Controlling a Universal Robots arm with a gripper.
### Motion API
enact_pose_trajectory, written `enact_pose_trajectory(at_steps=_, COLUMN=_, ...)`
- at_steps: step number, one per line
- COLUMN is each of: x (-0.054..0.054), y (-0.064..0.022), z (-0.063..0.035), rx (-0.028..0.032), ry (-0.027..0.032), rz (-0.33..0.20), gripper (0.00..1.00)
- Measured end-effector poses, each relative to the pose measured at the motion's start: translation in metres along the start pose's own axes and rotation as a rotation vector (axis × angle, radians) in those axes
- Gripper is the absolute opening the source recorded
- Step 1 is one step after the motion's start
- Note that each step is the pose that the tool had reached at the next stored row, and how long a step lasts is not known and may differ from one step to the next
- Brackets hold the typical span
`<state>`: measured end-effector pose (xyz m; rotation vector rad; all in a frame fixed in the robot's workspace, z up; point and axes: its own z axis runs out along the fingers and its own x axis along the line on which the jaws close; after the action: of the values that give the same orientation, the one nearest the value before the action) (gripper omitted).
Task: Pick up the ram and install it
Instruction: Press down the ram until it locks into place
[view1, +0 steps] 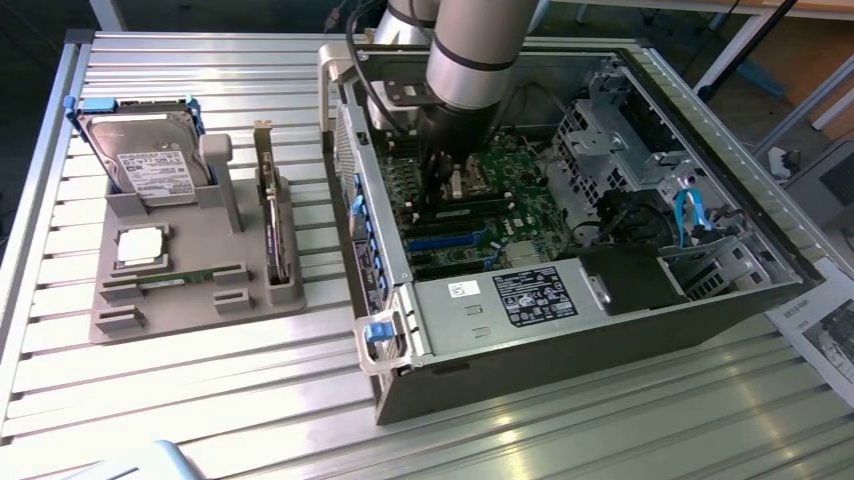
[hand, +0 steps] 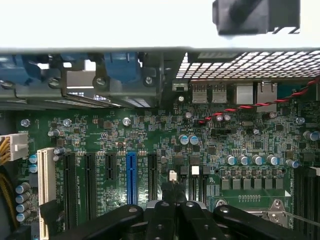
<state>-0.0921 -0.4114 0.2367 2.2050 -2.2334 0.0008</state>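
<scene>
fingers: the gripper (hand: 172, 220) is sitting pressed together, hanging low over the motherboard (hand: 150, 140), probably working at a slot
ram: one stick (view1: 180, 275) is lying in the grey holder (view1: 200, 290) on the table (view1: 187, 400)
case: lying open (view1: 641, 300) so the arm's getting in

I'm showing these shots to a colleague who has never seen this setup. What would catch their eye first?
Probably the open computer case lying on the slatted table, with the robot arm reaching down into it over the green motherboard. In the wrist view, the blue expansion slot stands out among the dark ones. On the exterior view's left, a grey holder carries a hard drive and a square silver processor chip.
</scene>
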Motion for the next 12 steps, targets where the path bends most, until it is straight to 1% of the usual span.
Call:
enact_pose_trajectory(at_steps=5, x=0.000, y=0.0001, z=-0.0127, rx=-0.0009, ry=0.0003, rz=0.000, gripper=0.10)
enact_pose_trajectory(at_steps=12, x=0.000, y=0.0001, z=-0.0395, rx=-0.0043, ry=0.0002, rz=0.000, gripper=0.10)
